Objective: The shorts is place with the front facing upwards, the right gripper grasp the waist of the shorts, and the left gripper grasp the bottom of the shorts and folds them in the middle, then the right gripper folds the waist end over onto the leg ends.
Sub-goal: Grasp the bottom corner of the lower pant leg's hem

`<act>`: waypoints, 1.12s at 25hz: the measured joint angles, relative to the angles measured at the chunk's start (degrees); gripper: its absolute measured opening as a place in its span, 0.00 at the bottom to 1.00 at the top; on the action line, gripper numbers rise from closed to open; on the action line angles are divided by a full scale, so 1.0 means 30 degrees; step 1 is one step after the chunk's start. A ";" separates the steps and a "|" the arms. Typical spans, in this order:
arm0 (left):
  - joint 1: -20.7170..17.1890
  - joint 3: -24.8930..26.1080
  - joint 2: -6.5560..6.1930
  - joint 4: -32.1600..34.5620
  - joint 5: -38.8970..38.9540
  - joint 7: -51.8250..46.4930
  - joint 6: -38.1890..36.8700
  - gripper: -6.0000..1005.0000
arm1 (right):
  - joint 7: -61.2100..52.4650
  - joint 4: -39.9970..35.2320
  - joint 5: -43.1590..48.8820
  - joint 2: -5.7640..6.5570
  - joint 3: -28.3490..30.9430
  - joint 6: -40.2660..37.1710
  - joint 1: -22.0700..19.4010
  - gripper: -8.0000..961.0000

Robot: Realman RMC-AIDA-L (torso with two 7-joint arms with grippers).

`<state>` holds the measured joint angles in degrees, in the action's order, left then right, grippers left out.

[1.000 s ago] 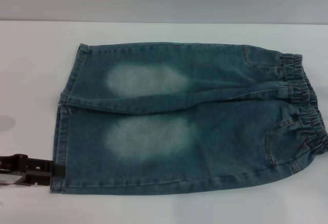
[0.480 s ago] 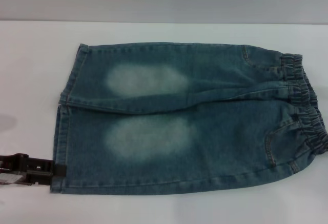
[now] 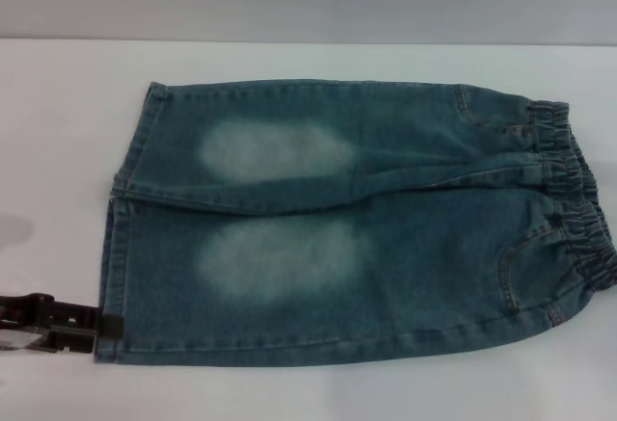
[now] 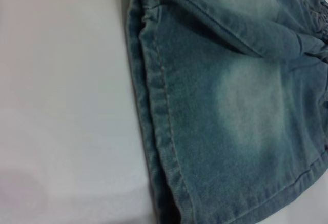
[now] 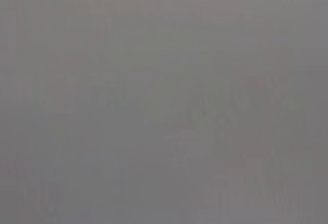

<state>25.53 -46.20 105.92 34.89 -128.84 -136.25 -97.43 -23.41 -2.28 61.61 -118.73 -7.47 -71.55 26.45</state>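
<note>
On the white table [image 3: 58,151] lies a pair of denim shorts [image 3: 347,228], spread flat with the front side up. Taking the shorts as the landmark, their elastic waistband [image 3: 574,204] bunches at the end toward the robot's right, and the two leg hems [image 3: 120,238] finish at the end toward its left. Each leg carries a pale faded patch [image 3: 280,257] near its middle, and a seam between the legs runs along the length of the garment. A pocket curve with stitching [image 3: 511,267] sits just short of the waistband on the nearer leg.

The left gripper [image 3: 96,327] is low at the near corner of the leg hems, its dark fingertips touching the edge of the denim at that corner. From where I stand I cannot tell whether its fingers are clenched on the hem or merely resting against it.

From the left wrist camera, the hem [image 4: 154,106] of the nearer leg shows as a thick folded edge with reddish stitching, lying on the table [image 4: 61,106] with bare white surface beside it.

The right gripper is nowhere near the shorts that I can see; its wrist camera gives only a plain grey field, and nothing of the arm shows by the waistband.
</note>
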 joint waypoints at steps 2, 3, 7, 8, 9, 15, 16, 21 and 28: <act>0.0054 -0.0015 0.0027 0.0000 -0.0086 0.0068 0.0009 0.72 | 0.0000 -0.0001 0.0000 0.0000 0.0001 0.0026 0.0002 0.56; 0.0093 -0.0021 0.0046 0.0000 -0.0147 0.0082 0.0038 0.72 | 0.0001 -0.0001 0.0001 0.0000 0.0001 0.0043 0.0001 0.56; 0.0215 -0.0025 0.0116 0.0000 -0.0519 0.0043 0.0150 0.72 | -0.0002 -0.0002 0.0001 0.0000 0.0001 0.0047 -0.0011 0.56; 0.0239 -0.0003 0.0136 0.0000 -0.0587 0.0036 0.0156 0.72 | -0.0002 -0.0001 0.0001 0.0000 0.0001 0.0053 -0.0013 0.56; 0.0263 0.0013 0.0157 0.0000 -0.0653 0.0029 0.0168 0.72 | -0.0005 -0.0003 0.0001 0.0000 0.0001 0.0055 -0.0015 0.57; 0.0357 0.0008 0.0220 0.0000 -0.0720 0.0004 0.0215 0.72 | -0.0011 -0.0003 0.0000 0.0000 0.0001 0.0062 -0.0027 0.57; 0.0357 0.0008 0.0220 0.0000 -0.0720 0.0004 0.0215 0.72 | -0.0012 -0.0002 0.0000 0.0001 0.0002 0.0063 -0.0029 0.57; 0.0356 -0.0004 0.0250 -0.0069 -0.0743 0.0048 0.0248 0.72 | -0.0019 -0.0003 0.0001 0.0000 0.0001 0.0064 -0.0030 0.57; 0.0375 -0.0011 0.0221 -0.0264 -0.0767 0.0109 0.0390 0.72 | -0.0021 -0.0051 0.0000 0.0001 -0.0196 0.0063 -0.0031 0.57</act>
<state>26.65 -46.23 106.59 34.10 -131.15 -135.92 -96.26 -23.47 -2.43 61.61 -118.73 -8.06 -71.36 26.36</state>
